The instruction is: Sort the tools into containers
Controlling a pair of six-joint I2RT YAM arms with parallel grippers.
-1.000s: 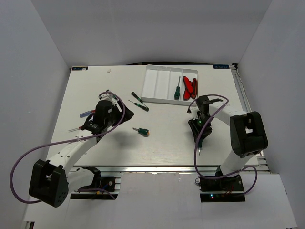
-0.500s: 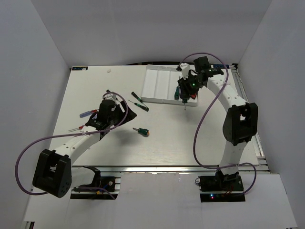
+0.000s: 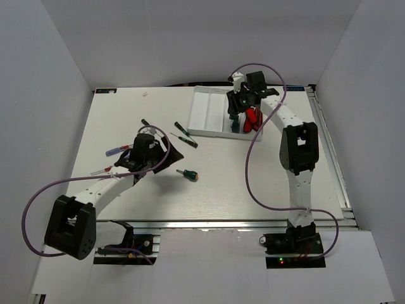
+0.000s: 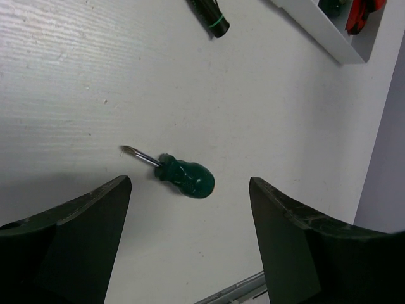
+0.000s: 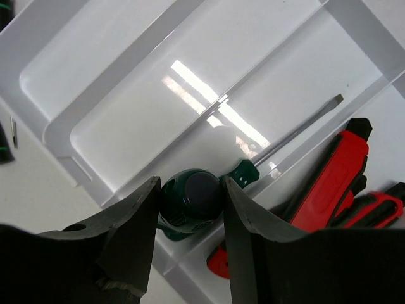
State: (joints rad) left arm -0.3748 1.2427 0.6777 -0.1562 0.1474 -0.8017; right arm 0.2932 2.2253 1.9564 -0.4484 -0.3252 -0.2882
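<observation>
Right gripper [image 5: 190, 185] pinches the round butt of a green-handled screwdriver [image 5: 190, 201] between its 2 fingers, over the near end of the white tray [image 5: 126, 69]. I cannot tell whether the held tool touches the tray. Just beyond the fingers a long-shafted screwdriver [image 5: 243, 172] lies in 1 compartment, its tip pointing away. In the next compartment to the right sit 3 red-and-black utility knives [image 5: 335, 164].

Left gripper [image 4: 190, 253] hangs spread wide above the table [image 4: 95, 76]. A stubby green screwdriver [image 4: 186, 178] lies just ahead of it, between its fingers and untouched. Farther ahead is a black handle [image 4: 212, 19] with a green band.
</observation>
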